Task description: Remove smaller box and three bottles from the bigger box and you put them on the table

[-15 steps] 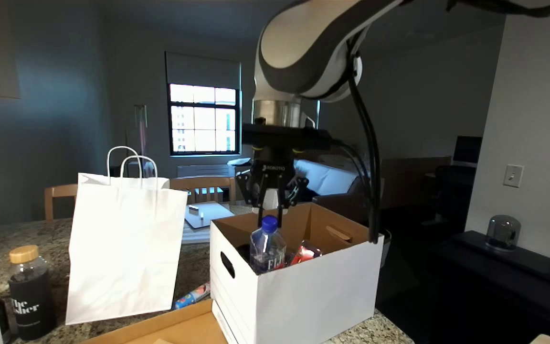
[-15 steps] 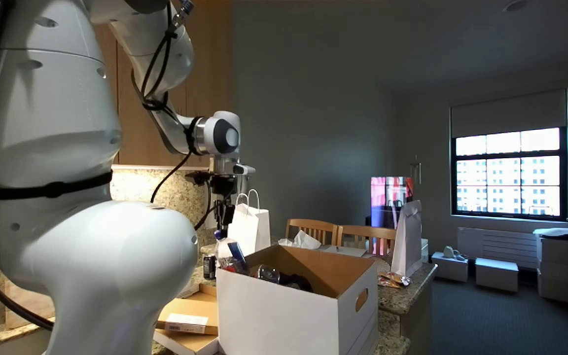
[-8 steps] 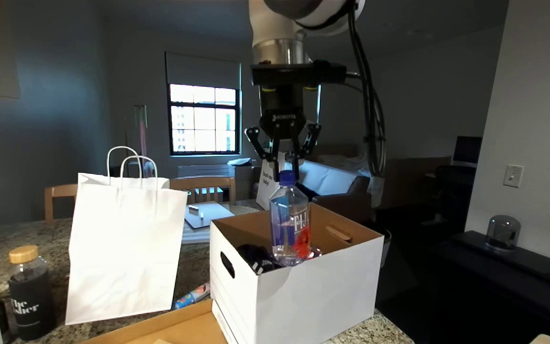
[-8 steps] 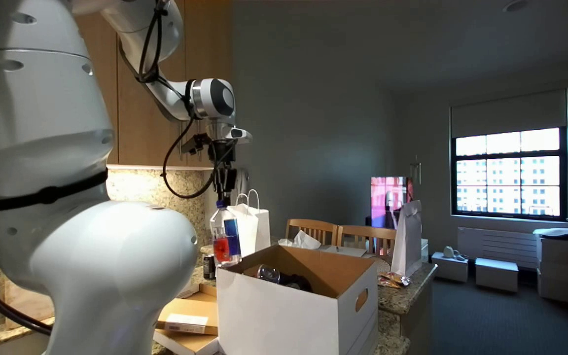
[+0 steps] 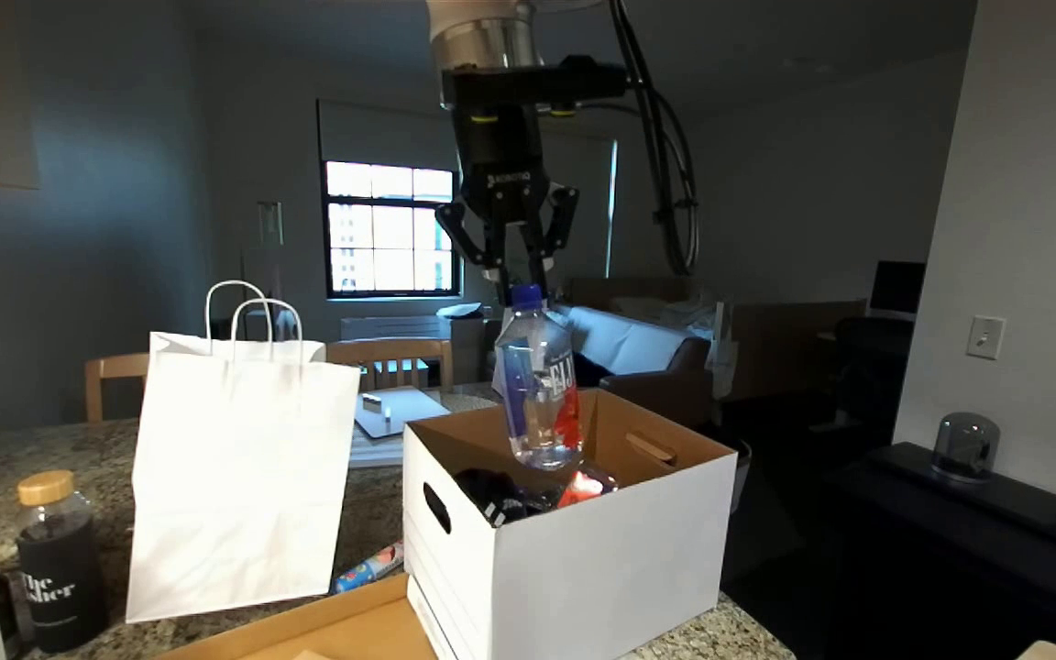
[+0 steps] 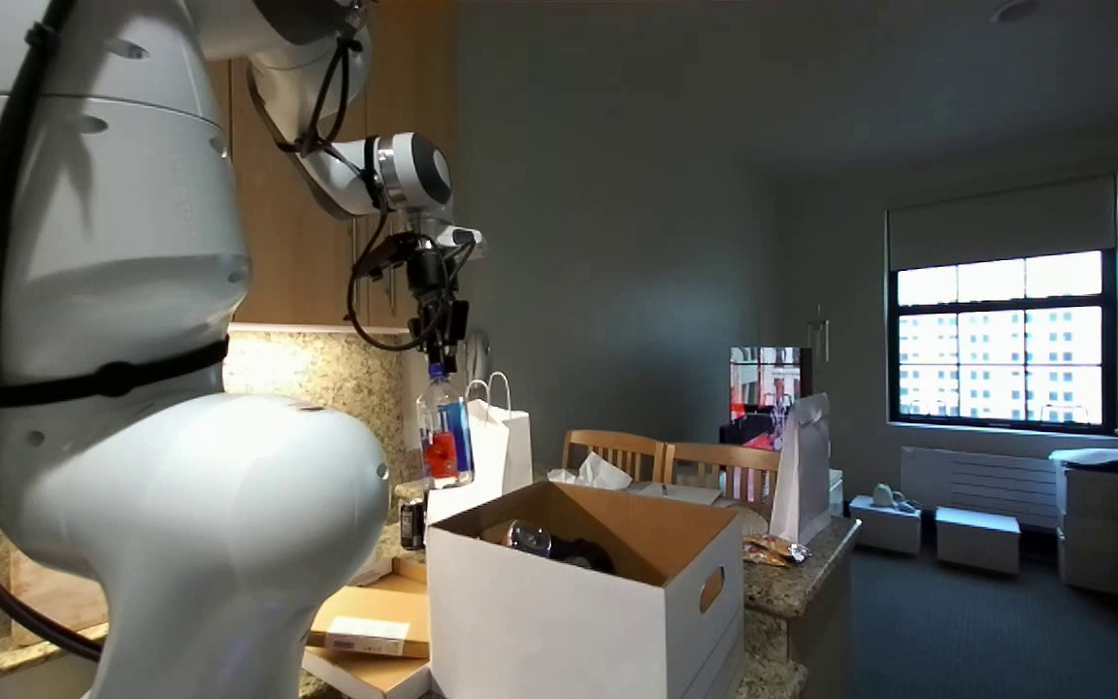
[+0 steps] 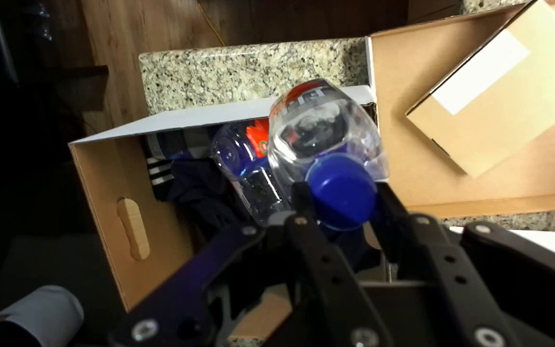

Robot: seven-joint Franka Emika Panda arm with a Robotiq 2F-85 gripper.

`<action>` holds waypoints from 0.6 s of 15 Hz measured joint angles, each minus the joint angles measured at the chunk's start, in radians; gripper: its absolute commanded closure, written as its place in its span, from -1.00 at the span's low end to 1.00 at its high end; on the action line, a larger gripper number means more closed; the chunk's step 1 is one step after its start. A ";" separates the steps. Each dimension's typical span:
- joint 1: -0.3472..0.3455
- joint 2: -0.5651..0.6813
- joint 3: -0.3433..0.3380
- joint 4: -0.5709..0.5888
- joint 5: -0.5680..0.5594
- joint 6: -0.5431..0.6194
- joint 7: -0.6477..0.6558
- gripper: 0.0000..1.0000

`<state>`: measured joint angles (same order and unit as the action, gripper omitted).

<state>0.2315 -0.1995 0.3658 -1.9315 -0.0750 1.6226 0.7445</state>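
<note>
A clear bottle point(image 5: 539, 390) with a blue cap and a red patch on its label hangs slightly tilted above the bigger box point(image 5: 610, 573). My gripper point(image 7: 341, 190) is shut on its cap, one finger each side. Down in the white carton lie a second clear bottle point(image 7: 231, 152) with red on it and dark cloth point(image 7: 198, 185). A clear bottle end point(image 6: 527, 538) also shows there in an exterior view. Whether a third bottle lies under them is hidden. I cannot make out the smaller box inside. The carton stands on a speckled stone table point(image 7: 258, 67).
Beside the carton is an open cardboard tray point(image 5: 345, 632) with a flat brown box point(image 7: 508, 106) bearing a white label. A white paper bag point(image 5: 244, 477), a dark jar point(image 5: 60, 559), a black can point(image 6: 411, 525) and a colourful tube point(image 5: 370, 566) stand or lie nearby.
A second ago the held bottle was low in the carton. It has risen with my gripper to above the rim, and in the last half second shifted a little sideways and tilted.
</note>
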 measured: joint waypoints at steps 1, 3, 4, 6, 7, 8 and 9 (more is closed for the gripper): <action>0.005 0.035 0.010 0.031 -0.014 -0.006 -0.009 0.73; 0.025 0.114 0.027 0.096 -0.046 -0.013 -0.025 0.73; 0.039 0.156 0.032 0.130 -0.057 -0.018 -0.042 0.73; 0.072 0.242 0.035 0.204 -0.072 -0.033 -0.077 0.73; 0.091 0.285 0.035 0.246 -0.081 -0.047 -0.092 0.73; 0.109 0.326 0.034 0.288 -0.092 -0.061 -0.106 0.73; 0.126 0.362 0.031 0.327 -0.102 -0.077 -0.117 0.73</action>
<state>0.3579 0.1625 0.3971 -1.6048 -0.1769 1.5459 0.6279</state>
